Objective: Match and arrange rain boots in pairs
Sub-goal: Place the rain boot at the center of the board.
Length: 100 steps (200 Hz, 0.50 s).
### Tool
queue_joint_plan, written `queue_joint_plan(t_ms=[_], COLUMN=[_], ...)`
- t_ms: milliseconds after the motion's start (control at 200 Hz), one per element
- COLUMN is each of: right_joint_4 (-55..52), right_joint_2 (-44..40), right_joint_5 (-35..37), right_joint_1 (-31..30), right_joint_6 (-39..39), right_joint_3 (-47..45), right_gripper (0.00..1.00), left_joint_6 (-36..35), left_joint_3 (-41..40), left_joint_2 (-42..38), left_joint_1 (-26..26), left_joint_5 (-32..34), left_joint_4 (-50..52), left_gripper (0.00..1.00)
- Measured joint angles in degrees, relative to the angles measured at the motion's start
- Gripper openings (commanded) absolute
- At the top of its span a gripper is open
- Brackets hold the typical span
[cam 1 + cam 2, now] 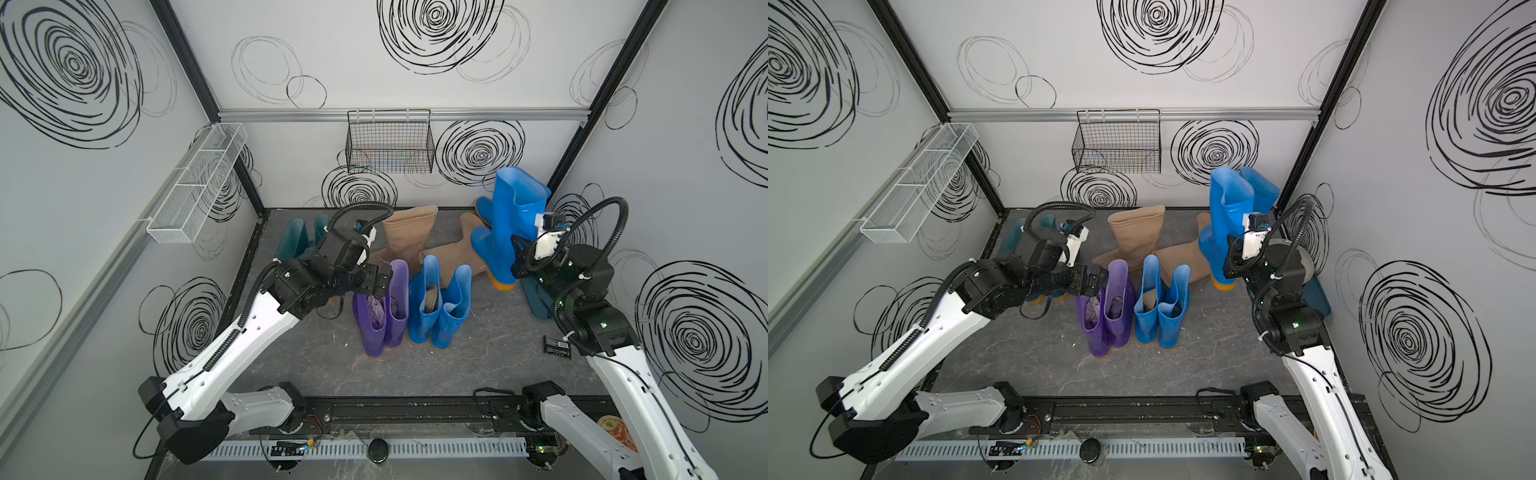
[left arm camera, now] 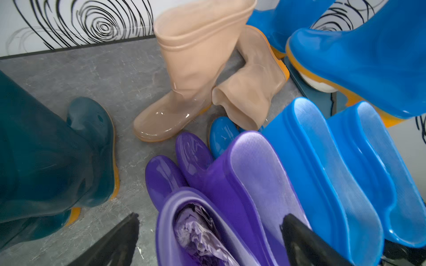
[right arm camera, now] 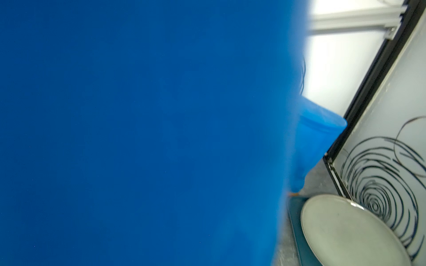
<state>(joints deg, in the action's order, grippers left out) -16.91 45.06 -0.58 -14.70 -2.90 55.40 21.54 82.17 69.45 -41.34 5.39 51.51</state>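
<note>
Seems to be the close of the purple-pair step. Find the two glossy purple rubber rain boots (image 1: 374,338) near the middle of the grey marbled desk (image 1: 311,365), side by side and touching, just beside a standing pair of bright blue rubber boots (image 1: 446,328) on the side toward the right edge. Set upright, long axis vertical, toes aimed at the far edge, heels at the near edge.

See the left gripper (image 2: 208,225) with jaws spread wide across the nearer purple rim, clamping nothing. Next, probably: close the jaws, without tipping either boot.

Then, likely, turn to the two matte tan rubber boots by the far edge: one upright (image 1: 409,237), one lying flat (image 1: 451,253) with its shaft mouth toward the desk's middle. Needs standing up beside its mate.

Note the right gripper (image 1: 518,262) closed, pressed against a tall bright blue boot (image 1: 492,257) near the far right corner. Pinching its rubber.
</note>
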Motion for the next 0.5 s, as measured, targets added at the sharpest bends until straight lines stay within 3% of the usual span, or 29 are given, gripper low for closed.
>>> queue_joint_plan(t_ms=[355,500], right_joint_4=[-0.7,-0.9], right_joint_2=[-5.1,-6.1], right_joint_5=[3.1,3.8], right_joint_1=[0.0,0.0], right_joint_6=[-2.3,-2.6], right_joint_3=[-11.1,-11.8], right_gripper=[0.0,0.0], left_joint_6=[3.3,3.4], left_joint_3=[-6.3,-8.4], left_joint_2=[0.0,0.4], left_joint_1=[-2.4,-2.4], left_joint_5=[-1.4,-1.4], left_joint_4=[-3.7,-5.1], left_gripper=[1.0,0.84])
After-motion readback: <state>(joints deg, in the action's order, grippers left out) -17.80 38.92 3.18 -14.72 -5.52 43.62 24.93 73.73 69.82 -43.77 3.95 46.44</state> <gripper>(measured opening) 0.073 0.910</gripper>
